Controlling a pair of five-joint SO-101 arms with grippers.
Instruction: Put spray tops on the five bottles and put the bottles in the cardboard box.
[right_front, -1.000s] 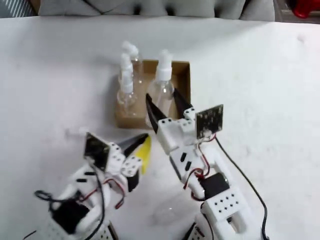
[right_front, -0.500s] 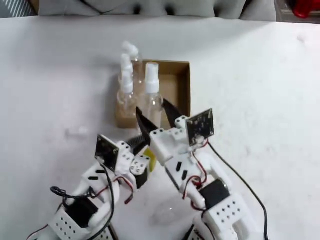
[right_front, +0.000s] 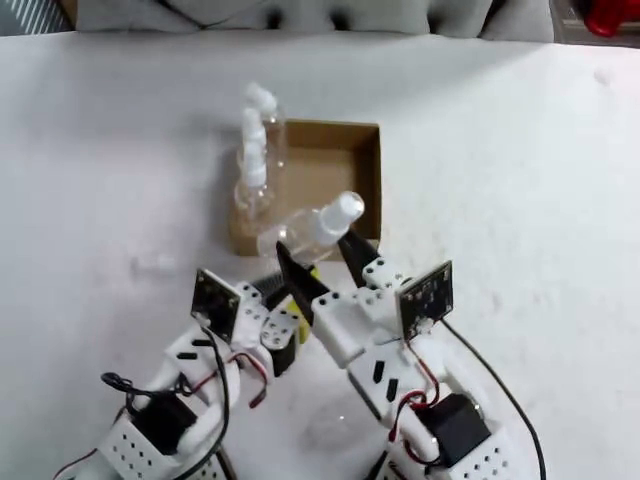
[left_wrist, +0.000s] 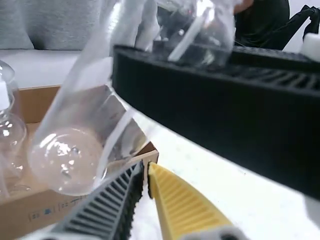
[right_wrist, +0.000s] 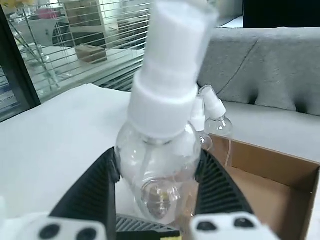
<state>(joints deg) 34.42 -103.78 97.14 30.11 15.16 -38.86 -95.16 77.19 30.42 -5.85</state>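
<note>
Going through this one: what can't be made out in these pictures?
High view: the bottles in the cardboard box overlap; count unclear.
High view: the right hand partly covers the held bottle.
Left wrist view: the picture's edge cuts off that bottle's spray top.

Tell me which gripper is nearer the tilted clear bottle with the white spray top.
Right. The right gripper clamps the clear spray-topped bottle between its black jaws; the left gripper, shut, sits just short of the bottle's base by the brown cardboard box.
</note>
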